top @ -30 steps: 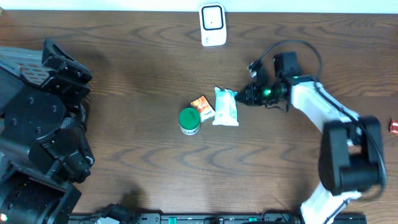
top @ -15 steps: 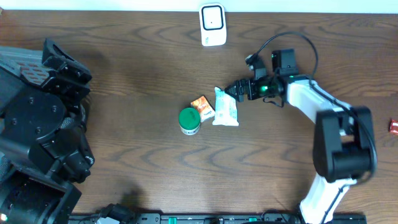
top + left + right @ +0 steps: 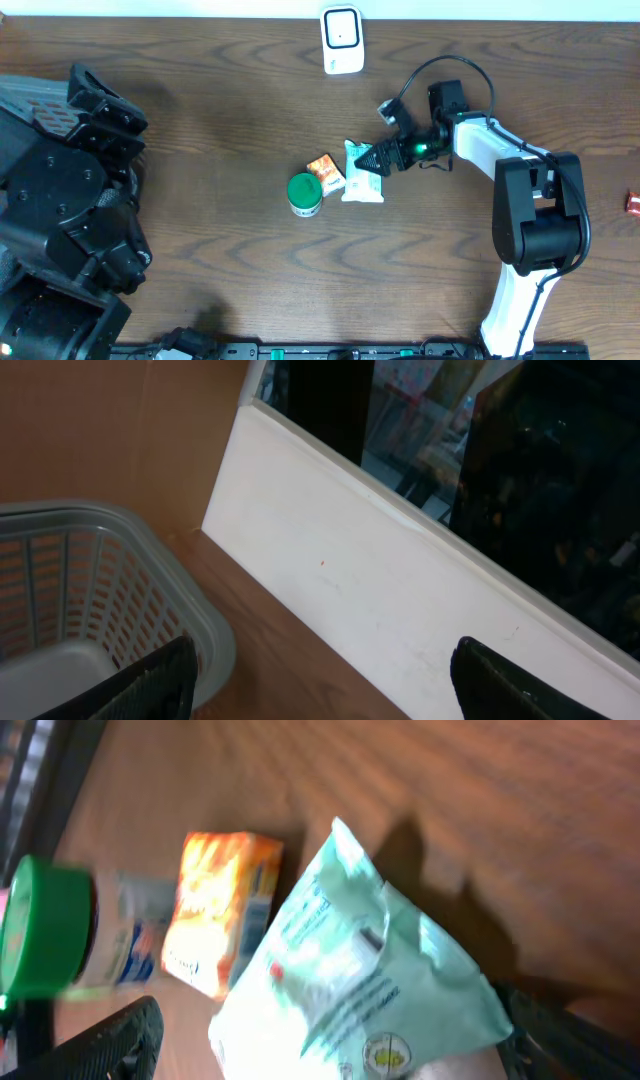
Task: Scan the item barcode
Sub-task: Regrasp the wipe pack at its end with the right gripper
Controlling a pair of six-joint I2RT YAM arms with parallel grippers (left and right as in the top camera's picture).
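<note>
Between the widely spread, empty jaws of the right gripper (image 3: 376, 158) was framed the far end of the green pouch (image 3: 363, 182), laid front-to-back in the middle of the table (image 3: 220, 95); the left gripper (image 3: 325, 685) was seen well apart.

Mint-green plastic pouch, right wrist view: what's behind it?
Behind the mint-green plastic pouch lie a small orange packet and a green-lidded jar, on the brown wooden table. The pouch covers the packet's near corner and anything beneath itself.

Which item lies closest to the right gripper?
The pale green pouch, at the open fingers of the right gripper; the orange packet and green-lidded jar lie beyond it.
</note>
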